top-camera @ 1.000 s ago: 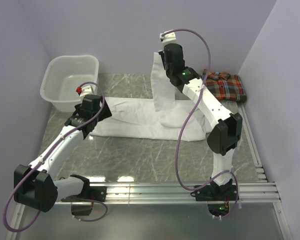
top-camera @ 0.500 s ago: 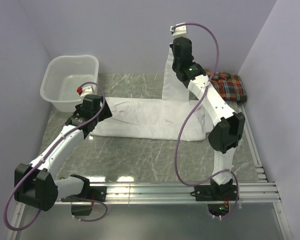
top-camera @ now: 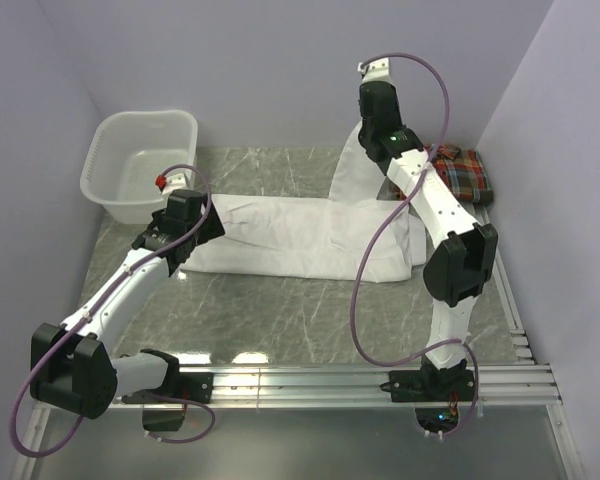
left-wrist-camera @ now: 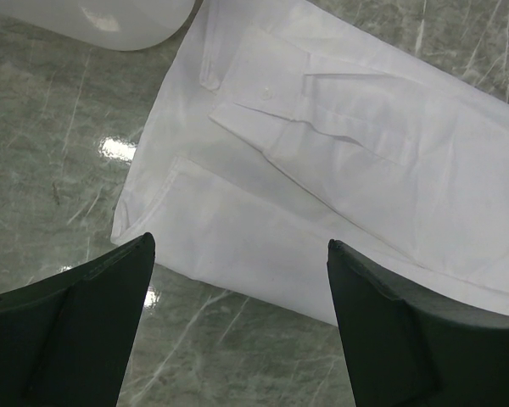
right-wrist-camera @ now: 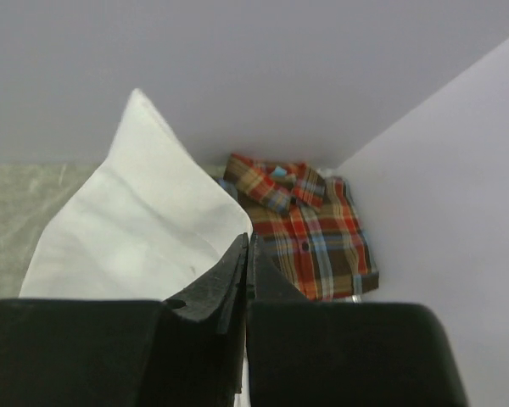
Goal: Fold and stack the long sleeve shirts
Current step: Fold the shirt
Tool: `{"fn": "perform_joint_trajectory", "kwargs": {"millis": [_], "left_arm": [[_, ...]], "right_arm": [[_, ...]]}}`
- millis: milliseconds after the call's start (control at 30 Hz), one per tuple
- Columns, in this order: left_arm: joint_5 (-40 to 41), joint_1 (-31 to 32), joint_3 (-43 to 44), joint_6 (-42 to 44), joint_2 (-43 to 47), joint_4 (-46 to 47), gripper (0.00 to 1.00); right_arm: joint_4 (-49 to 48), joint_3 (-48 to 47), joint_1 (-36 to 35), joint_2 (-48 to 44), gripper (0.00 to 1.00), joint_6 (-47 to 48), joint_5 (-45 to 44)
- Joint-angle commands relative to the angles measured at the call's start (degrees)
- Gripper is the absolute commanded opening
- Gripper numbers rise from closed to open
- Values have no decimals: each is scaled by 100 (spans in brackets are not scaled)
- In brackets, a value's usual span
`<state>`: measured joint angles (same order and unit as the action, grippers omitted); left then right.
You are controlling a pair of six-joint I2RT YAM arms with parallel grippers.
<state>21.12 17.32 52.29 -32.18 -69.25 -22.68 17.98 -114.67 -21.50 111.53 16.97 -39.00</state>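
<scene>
On the grey marble bench [top-camera: 280,310], plain white long-sleeve cloth shirt [top-camera: 280,238] lies flat just right of the white plastic laundry basket [top-camera: 140,117]. Left hand [left-wrist-camera: 240,246] spread wide above its basket-side end. Right hand [right-wrist-camera: 246,248] pinched on the opposite end, held raised. Red-orange plaid shirt [top-camera: 462,172] folded, well right of the basket.

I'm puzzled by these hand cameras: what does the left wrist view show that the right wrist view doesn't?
Only the left wrist view: a corner of the white plastic laundry basket and the open left gripper. Only the right wrist view: the folded red-orange plaid shirt and the right gripper, shut on white cloth. Both: the plain white shirt.
</scene>
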Motion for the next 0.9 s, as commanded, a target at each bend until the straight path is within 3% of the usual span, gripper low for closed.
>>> {"fn": "perform_joint_trajectory", "kwargs": {"millis": [0,200,333,500,733,867], "left_arm": [[-38,-45,141,10,-9,-52,88],[-91,-71,158,-7,-62,-70,88],[-152,-106,167,-16,-71,-62,88],[-214,-159,176,-34,-97,-88,88],[-293,-238,176,-69,-115,-105,88],[-320,-264,167,-77,-97,-88,88]], "right_arm": [[695,102,-47,-631,0,-403,-2],[1961,331,-442,-1044,0,-1046,147],[2929,384,-882,-1133,0,-1975,296],[3747,665,-1479,-1159,0,-3119,1103],[2423,1868,-1972,-1326,0,-4386,3062],[1745,2055,-2104,-1082,0,-4589,3582]]}}
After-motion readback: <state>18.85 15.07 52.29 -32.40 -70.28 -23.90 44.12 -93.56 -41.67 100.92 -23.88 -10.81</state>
